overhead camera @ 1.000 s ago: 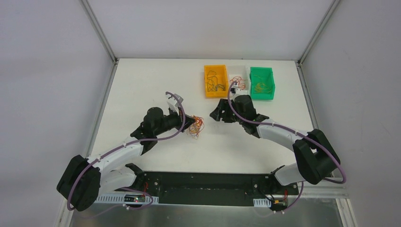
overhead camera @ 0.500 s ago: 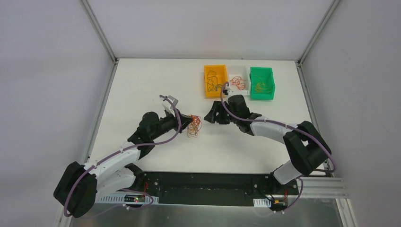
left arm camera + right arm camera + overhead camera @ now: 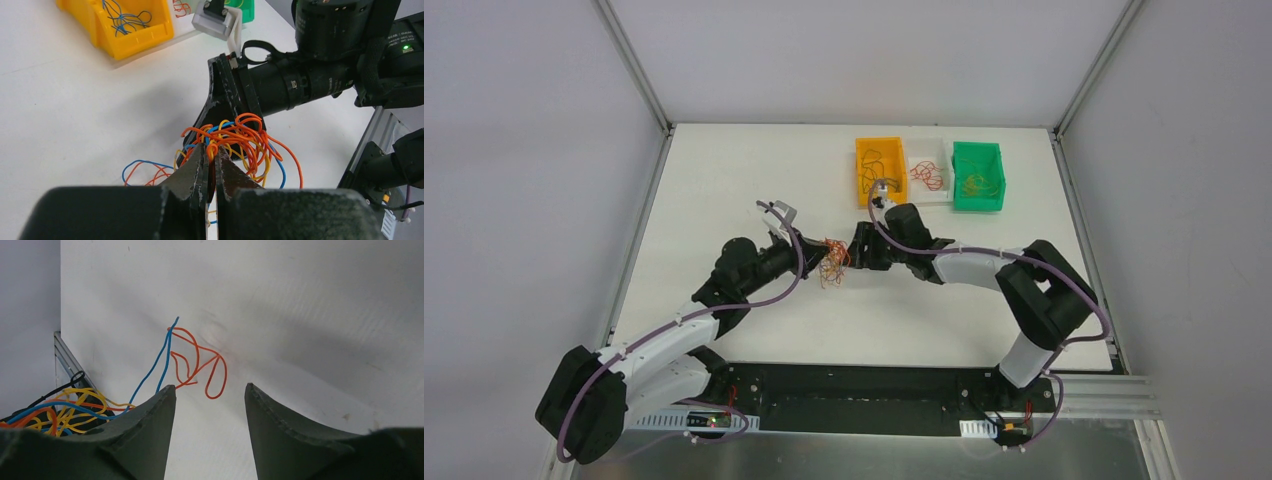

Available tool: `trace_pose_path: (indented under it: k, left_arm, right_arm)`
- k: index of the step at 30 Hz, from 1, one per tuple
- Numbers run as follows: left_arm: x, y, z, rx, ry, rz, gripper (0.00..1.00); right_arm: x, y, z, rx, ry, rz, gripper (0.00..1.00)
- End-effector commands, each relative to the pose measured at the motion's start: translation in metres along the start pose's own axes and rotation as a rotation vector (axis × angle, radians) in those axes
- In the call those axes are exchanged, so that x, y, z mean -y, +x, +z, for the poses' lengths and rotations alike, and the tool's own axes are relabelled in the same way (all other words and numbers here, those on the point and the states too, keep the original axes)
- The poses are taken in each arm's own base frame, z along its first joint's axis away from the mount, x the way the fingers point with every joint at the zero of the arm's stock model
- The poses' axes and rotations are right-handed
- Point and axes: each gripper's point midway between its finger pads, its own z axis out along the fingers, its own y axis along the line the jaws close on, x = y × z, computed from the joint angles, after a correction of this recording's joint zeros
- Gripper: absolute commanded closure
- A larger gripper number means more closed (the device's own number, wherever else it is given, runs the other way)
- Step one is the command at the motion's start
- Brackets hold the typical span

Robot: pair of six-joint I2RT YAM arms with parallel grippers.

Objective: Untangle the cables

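A: Your left tool (image 3: pixel 211 150) is clenched on the cables (image 3: pixel 240 135). The jaws are pressed together, orange loops are pinched at the tips, and the clump bunches up just past them

B: From above, you've got that clump over the middle of the table (image 3: pixel 724 180), right between your two tools. It hangs well clear of the surface

A: Your right tool (image 3: pixel 207 390) is released: jaws spread wide, bare table between them, nothing gripped

B: It's close in, though. In your left wrist view one dark finger (image 3: pixel 220 100) of the right tool stands directly behind the orange tangle. Touching or just shy of it, I can't say

A: In your right wrist view the yellow, orange and blue tangle sits outside the finger on the left of that view, not between the jaws

B: You've also got two strands (image 3: pixel 195 360) hanging in the air, one blue and one orange, curling out from the clump

A: On the far side of the table, three bins stand side by side: yellow bin (image 3: pixel 862 160), white bin (image 3: pixel 944 160), green bin (image 3: pixel 974 152)

B: There are blue wires (image 3: pixel 125 20) in your yellow bin, and the clump is well apart from all three
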Motion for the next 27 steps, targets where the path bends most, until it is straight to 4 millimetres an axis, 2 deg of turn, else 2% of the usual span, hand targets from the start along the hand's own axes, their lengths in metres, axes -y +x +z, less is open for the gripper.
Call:
trace_pose_path:
  k: [1,6,12,20,27]
  left_arm:
    - [0.003,-0.021,-0.004,0.08,-0.008,0.015,1.0]
    - [0.003,-0.023,-0.006,0.094,-0.01,0.017,1.0]
    - [0.003,-0.021,-0.004,0.083,-0.007,0.01,1.0]
    - [0.004,-0.023,-0.005,0.093,-0.005,0.002,1.0]
    - [-0.002,-0.022,-0.005,0.095,-0.036,0.0,1.0]
  right_arm:
    - [-0.034,-0.007,0.008,0.002,-0.102,-0.012,0.44]
    - [-0.036,0.006,0.019,-0.06,-0.099,-0.012,0.46]
    - [-0.034,0.011,0.027,-0.091,-0.071,-0.006,0.58]
    - [-0.024,0.01,0.03,-0.084,-0.025,-0.016,0.51]
    - [-0.032,0.016,0.034,-0.102,-0.055,-0.023,0.53]
